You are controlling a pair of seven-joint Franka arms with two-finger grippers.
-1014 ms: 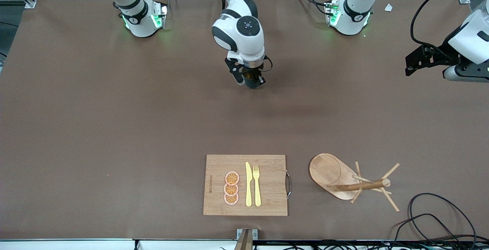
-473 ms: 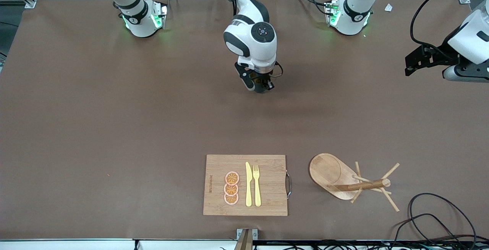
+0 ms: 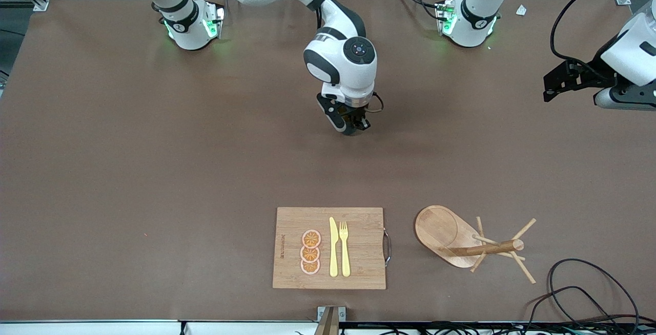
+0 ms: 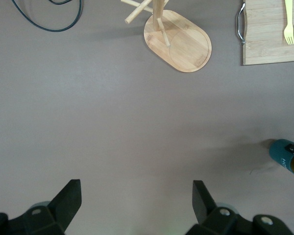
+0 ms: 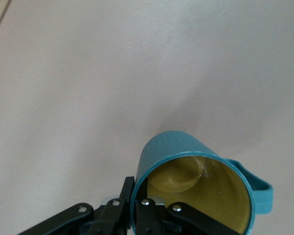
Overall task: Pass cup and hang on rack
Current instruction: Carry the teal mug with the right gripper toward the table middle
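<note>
Over the desk's middle, my right gripper (image 3: 353, 126) pinches the cup's (image 5: 196, 188) rim, clamped tight; the left gripper (image 4: 137, 198) waits agape. With that thin hold it could swing or slip during handover.

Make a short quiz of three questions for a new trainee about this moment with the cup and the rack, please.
1. True or false: the right gripper is shut on the rim of the cup.
2. Which lies on the cutting board? A) a spoon B) a yellow knife and fork with three orange slices C) the cup
3. Fill in: the left gripper is ____ and holds nothing, over bare table at the left arm's end.

Key
1. True; one finger is inside the cup, one outside, and the cup hangs over the middle of the table.
2. B
3. open; the rack stands beside the board, toward that arm's end.
</note>
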